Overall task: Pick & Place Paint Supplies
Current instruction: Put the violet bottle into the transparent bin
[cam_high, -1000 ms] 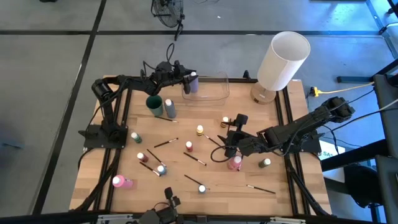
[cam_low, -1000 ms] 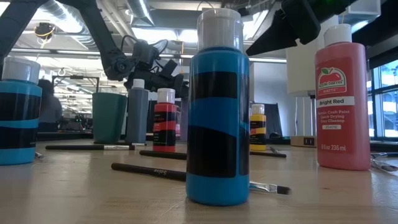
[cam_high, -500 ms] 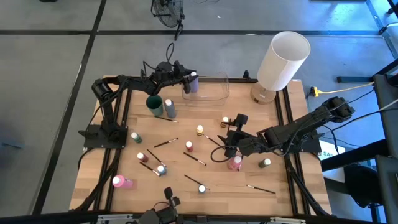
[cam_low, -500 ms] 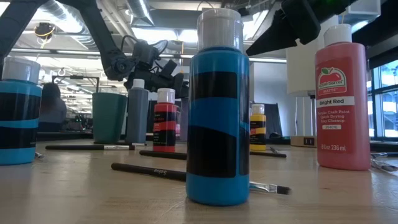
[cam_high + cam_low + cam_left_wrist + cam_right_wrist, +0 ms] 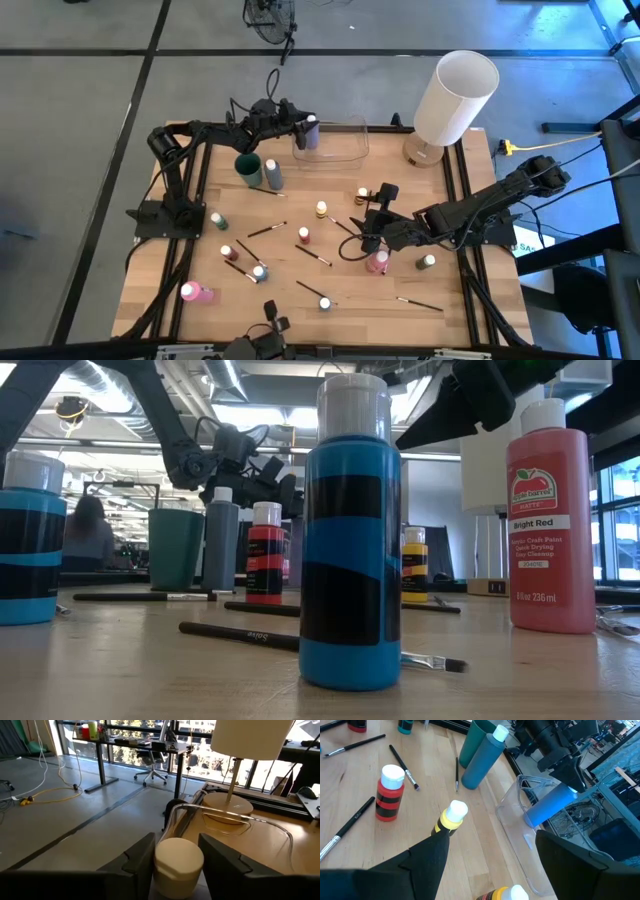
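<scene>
Now, risk of a bad drop at the edge of the clear container (image 5: pixel 335 141).
Held between the two fingers of the left gripper (image 5: pixel 303 127), jaws partly closed on it: a lilac paint bottle (image 5: pixel 309 134) with pale cap, seen in the right wrist view lowered inside the container. Possible to hit the rim on release and tip outward onto the table, or to slip early if the grip loosens while the bottle leans. Waiting near mid-table: the right gripper (image 5: pixel 372 225), fingers spread wide and holding nothing, with a yellow bottle (image 5: pixel 451 817) on the table beyond them and a large pink bottle (image 5: pixel 377 261) just beside; a careless move could knock either over.
</scene>
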`<state>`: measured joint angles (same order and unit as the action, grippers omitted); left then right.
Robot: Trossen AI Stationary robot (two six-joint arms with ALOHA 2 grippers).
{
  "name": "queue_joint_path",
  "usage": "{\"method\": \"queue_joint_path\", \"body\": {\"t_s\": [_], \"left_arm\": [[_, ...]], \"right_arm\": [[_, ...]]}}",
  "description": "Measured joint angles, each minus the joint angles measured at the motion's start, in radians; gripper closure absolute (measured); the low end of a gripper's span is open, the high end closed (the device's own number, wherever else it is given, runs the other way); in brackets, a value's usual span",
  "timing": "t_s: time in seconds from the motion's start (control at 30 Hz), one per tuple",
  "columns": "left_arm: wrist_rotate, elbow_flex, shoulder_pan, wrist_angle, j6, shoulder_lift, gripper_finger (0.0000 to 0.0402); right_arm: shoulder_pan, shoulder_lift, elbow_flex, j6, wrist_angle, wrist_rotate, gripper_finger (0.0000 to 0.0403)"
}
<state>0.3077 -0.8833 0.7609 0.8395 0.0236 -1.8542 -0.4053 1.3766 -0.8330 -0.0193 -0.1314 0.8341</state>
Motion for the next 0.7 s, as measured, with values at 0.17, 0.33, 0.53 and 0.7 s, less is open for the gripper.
{"method": "queue_joint_path", "body": {"t_s": [0.17, 0.33, 0.53, 0.7], "left_arm": [[0.000, 0.000, 0.000, -0.002, -0.017, 0.000, 0.0238], [-0.003, 0.000, 0.000, 0.001, 0.013, 0.000, 0.0217], [-0.046, 0.000, 0.000, 0.002, 0.016, 0.000, 0.0210], [-0.043, 0.000, 0.000, 0.002, 0.064, 0.018, 0.0210]], "right_arm": [[0.000, 0.000, 0.000, -0.007, 0.000, 0.000, 0.0102], [0.000, 0.000, 0.000, -0.008, 0.000, 0.000, 0.0102], [0.000, 0.000, 0.000, -0.008, 0.001, 0.000, 0.0102], [0.000, 0.000, 0.000, -0.008, 0.009, 0.000, 0.0102]]}}
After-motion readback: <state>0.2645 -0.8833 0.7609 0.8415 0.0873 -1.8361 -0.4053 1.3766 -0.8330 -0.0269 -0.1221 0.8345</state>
